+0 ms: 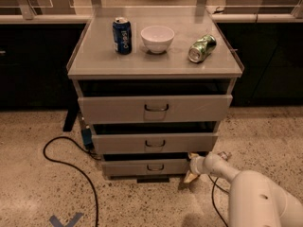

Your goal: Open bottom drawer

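Observation:
The bottom drawer [142, 167] is the lowest, narrowest grey front of the cabinet, with a small dark wire handle [155, 167] at its centre. It stands slightly pulled out, with a dark gap above it. My gripper [191, 168] is low by the floor at the drawer's right end, to the right of the handle. The white arm [255, 193] reaches in from the lower right.
The mid-sized drawer [154, 143] and the tall top drawer [154, 109] also stand slightly out. On the cabinet top are a blue can [122, 35], a white bowl [157, 38] and a green can [202, 48] on its side. A black cable [71, 167] loops on the floor at left.

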Controlling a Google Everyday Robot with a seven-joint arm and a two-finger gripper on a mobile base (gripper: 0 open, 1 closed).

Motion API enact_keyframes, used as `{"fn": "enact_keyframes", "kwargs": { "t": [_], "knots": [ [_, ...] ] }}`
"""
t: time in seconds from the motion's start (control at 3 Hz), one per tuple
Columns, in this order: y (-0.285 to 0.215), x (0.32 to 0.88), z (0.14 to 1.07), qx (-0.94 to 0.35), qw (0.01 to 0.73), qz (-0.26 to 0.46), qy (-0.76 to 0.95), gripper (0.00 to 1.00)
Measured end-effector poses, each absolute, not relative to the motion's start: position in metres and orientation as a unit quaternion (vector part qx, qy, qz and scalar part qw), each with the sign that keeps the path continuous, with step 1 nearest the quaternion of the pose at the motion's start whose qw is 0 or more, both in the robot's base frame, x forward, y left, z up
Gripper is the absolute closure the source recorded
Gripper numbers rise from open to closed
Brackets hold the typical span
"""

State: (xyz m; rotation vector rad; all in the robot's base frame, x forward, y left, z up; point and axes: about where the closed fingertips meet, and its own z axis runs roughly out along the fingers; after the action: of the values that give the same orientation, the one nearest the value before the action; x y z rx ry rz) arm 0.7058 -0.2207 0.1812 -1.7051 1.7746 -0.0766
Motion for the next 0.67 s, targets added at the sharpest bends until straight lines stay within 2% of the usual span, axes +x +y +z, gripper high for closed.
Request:
{"fn": "enact_keyframes", "kwargs": {
  "t": [0.33,0.67],
  "knots": [
    [-0.206,0.720,0.142,-0.656,0.316,-0.012,0.686,0.00],
    [-0.221,0.744,0.152,-0.648,0.326,-0.034,0.688,0.00]
  ]
}}
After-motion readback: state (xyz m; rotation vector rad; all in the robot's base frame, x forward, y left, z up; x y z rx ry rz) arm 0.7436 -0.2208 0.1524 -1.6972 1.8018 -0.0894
